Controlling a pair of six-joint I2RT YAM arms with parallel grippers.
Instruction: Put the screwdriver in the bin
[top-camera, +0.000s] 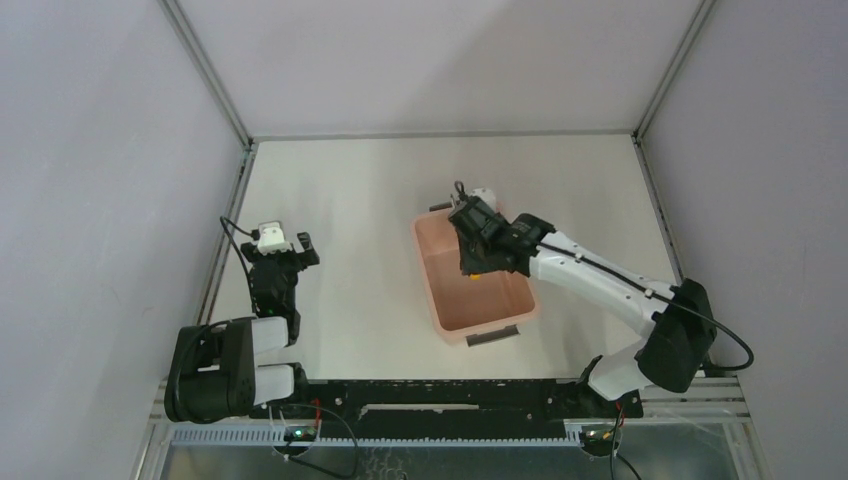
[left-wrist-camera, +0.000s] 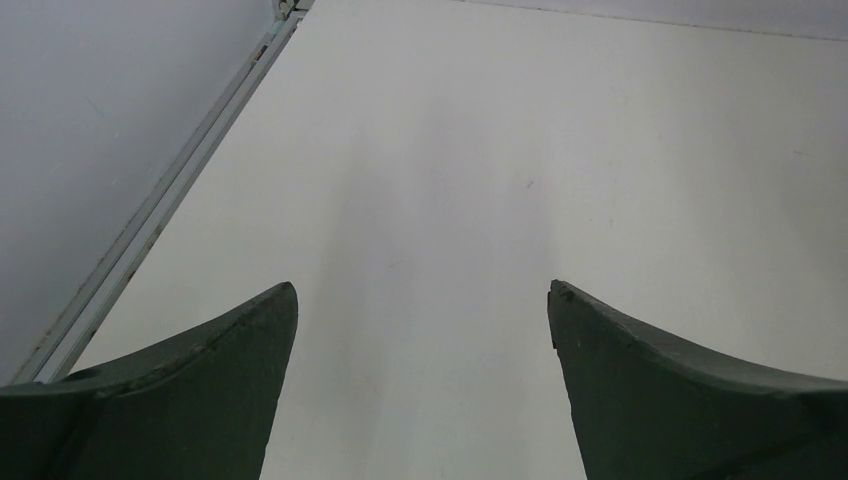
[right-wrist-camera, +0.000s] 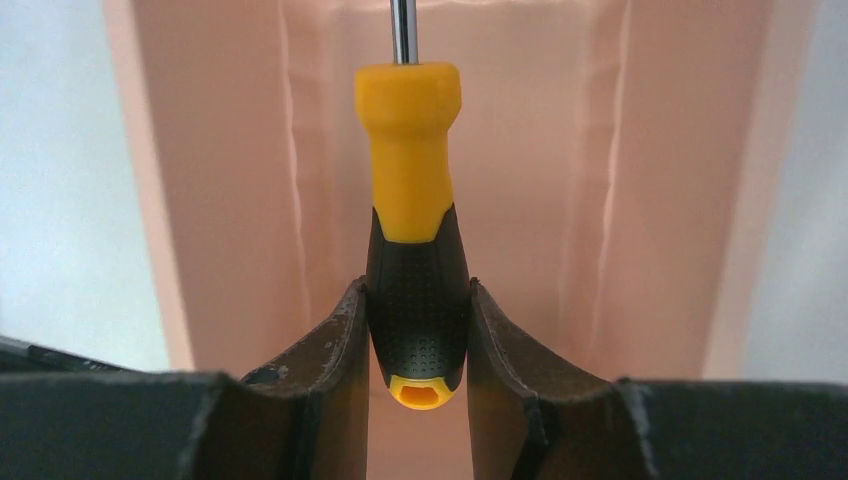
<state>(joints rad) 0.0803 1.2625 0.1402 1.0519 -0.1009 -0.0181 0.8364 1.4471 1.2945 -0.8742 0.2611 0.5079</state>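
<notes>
Holding one screwdriver, above one bin

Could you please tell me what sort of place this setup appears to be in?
Most likely a robotics lab test cell: a white table boxed in by plain panels on metal framing, a left arm and right arm bolted at its near edge, with a pink bin and screwdriver as props.

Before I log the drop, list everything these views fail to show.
- Tip of the screwdriver: right wrist view, shaft cut off by the top edge.
- Most of the screwdriver, top view: hidden under the right gripper.
- Its height above the floor of the bin: no view settles it.
</notes>
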